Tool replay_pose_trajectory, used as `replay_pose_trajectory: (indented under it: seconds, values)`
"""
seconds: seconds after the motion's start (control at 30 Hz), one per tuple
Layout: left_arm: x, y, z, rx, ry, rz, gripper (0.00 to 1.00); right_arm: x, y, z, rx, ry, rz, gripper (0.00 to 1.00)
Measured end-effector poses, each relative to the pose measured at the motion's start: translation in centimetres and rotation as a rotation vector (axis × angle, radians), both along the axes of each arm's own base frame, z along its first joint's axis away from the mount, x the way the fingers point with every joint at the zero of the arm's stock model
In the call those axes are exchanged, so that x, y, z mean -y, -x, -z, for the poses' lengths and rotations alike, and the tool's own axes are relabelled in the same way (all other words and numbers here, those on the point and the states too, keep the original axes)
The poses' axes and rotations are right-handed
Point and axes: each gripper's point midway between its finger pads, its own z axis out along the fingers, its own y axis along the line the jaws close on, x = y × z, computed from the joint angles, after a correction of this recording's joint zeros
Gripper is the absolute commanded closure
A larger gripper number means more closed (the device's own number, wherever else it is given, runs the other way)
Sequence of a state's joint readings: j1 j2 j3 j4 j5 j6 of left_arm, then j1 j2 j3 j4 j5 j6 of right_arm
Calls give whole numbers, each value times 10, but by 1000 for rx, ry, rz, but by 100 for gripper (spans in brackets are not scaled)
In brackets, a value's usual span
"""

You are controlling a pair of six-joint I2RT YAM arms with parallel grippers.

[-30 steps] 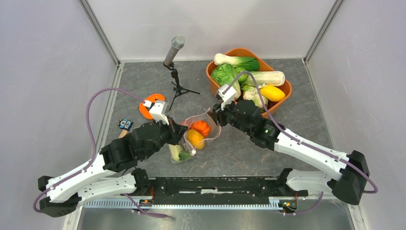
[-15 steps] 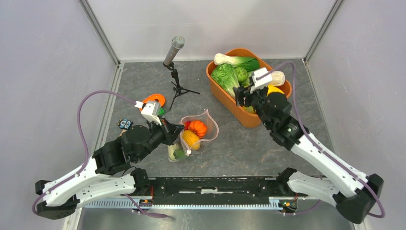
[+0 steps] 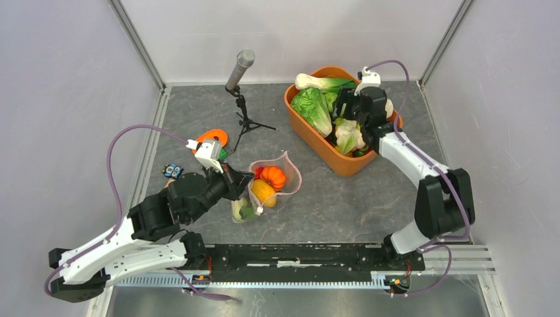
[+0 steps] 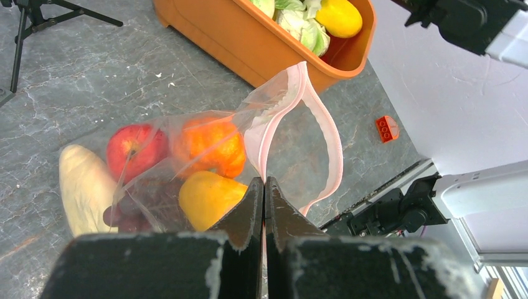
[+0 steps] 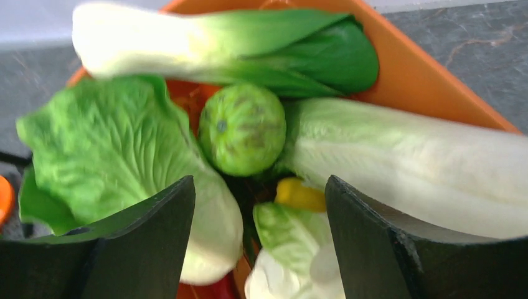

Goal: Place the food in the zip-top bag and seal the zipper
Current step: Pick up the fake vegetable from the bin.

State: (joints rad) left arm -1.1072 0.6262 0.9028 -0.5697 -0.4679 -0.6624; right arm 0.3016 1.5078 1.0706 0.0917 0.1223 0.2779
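- Orange plastic tub (image 3: pixel 330 157): right end effector (image 5: pixel 258 187) swung here from the clear zip-top bag (image 3: pixel 290 179), wide open, empty; round green toy fruit (image 5: pixel 241 129) just ahead.
- Left end effector (image 4: pixel 264 193) still pinches bag's rim, well above the tabletop (image 3: pixel 343 201).

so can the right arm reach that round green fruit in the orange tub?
Probably yes: the right fingers are open over the green fruit, its top uncovered, though lettuce crowds one side.
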Motion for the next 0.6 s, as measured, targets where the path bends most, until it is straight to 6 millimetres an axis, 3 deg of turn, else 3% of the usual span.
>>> replay_pose_trajectory:
  seconds: [0.3, 0.6]
  values:
    - [-1, 0, 1, -1, -3, -1, 98, -8, -61, -10, 20, -182, 23, 23]
    - [-2, 1, 1, -2, -5, -1, 98, -19, -70, 40, -96, -225, 15, 26]
